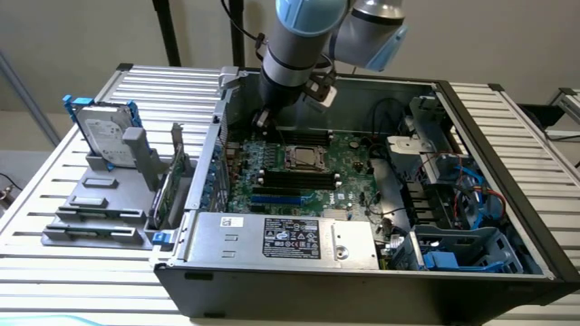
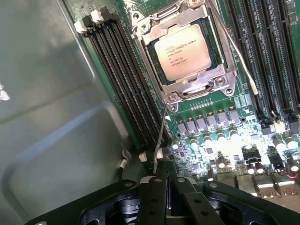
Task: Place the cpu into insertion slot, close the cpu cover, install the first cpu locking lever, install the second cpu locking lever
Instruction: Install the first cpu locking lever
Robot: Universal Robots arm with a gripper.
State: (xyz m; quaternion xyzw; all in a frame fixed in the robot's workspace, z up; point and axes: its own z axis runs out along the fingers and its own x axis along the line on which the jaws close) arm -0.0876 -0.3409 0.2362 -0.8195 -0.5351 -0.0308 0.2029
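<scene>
**A:** Two levers, the near lever (image 2: pixel 161 140) and the far lever (image 2: pixel 234 47), look unlatched to me. The cpu (image 2: pixel 182 51) sits in the insertion slot (image 2: pixel 151 60), with the cpu cover (image 2: pixel 199 85) down over it. What's the gripper (image 2: pixel 167 187) doing?

**B:** It's pinched narrow, at 11 o'clock off the socket in the exterior view, and the near lever's tip touches a fingertip. I'd worry that springy wire slips free, snaps back, or scrapes the memory slots (image 2: pixel 122 79).
</scene>
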